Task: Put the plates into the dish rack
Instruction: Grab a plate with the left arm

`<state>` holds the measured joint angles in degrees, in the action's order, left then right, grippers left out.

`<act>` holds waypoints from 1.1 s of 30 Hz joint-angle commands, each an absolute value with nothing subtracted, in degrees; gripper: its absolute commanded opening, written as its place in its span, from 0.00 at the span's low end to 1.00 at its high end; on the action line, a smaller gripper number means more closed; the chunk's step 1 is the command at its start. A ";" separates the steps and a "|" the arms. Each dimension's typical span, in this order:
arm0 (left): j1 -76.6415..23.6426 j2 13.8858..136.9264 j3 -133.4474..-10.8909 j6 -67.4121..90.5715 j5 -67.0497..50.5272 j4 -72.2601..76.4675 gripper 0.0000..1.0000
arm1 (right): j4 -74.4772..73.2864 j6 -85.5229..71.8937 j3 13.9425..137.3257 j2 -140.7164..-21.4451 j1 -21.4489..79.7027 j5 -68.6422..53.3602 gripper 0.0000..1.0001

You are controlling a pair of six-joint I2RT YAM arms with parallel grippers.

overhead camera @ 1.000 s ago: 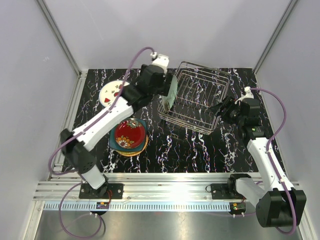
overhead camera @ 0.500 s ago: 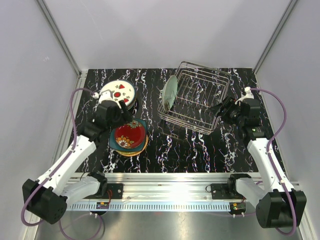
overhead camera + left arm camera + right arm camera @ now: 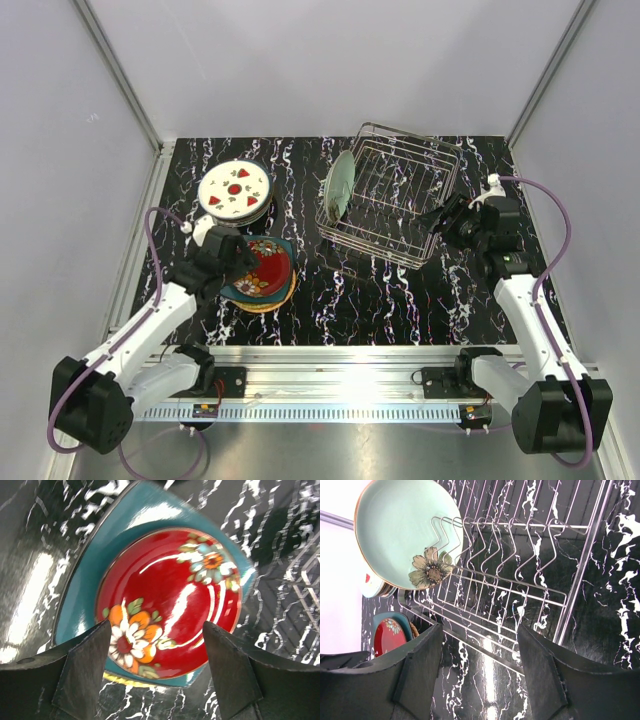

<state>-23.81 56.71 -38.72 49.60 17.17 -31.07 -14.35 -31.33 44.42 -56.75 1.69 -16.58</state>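
Note:
The wire dish rack [image 3: 400,200] stands at the back right, with a mint-green flower plate [image 3: 340,185] upright in its left end slot. A red flowered plate [image 3: 265,268] lies on a dark teal plate [image 3: 95,555], which rests on an orange-tan one [image 3: 117,681]. My left gripper [image 3: 238,258] hovers open over the red plate's left edge, empty. A white strawberry plate [image 3: 235,188] tops a second stack behind. My right gripper [image 3: 442,217] is open and empty at the rack's right near corner [image 3: 480,630], facing the mint plate [image 3: 405,530].
The black marbled table [image 3: 350,290] is walled by white panels at the left, back and right. An aluminium rail [image 3: 330,360] runs along the near edge by the arm bases.
My left arm has let go of the mint-green plate in the rack, drawn back and swung down-left over the red plate stack. The right arm has stayed put.

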 commanded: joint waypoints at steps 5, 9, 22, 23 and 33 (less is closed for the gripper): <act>-22.94 54.14 -35.25 53.26 18.20 -28.13 0.76 | -11.78 -31.46 44.47 -56.86 1.58 -18.11 0.68; -22.68 53.18 -33.05 53.52 17.23 -27.07 0.76 | -11.87 -31.46 44.47 -57.22 1.67 -18.37 0.69; -21.97 53.00 -28.39 54.75 14.77 -21.54 0.70 | -12.13 -31.46 44.47 -57.57 1.67 -17.84 0.68; -21.97 52.91 -28.13 54.84 14.42 -21.27 0.68 | -12.04 -31.46 44.39 -57.66 1.67 -17.93 0.68; -21.88 50.98 -24.79 57.65 13.45 -19.42 0.47 | -12.04 -31.46 44.47 -57.83 1.58 -18.02 0.68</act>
<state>-22.02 52.53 -26.04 55.90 14.61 -22.17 -14.35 -31.33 44.31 -57.84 1.69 -17.26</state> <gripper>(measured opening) 0.508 0.684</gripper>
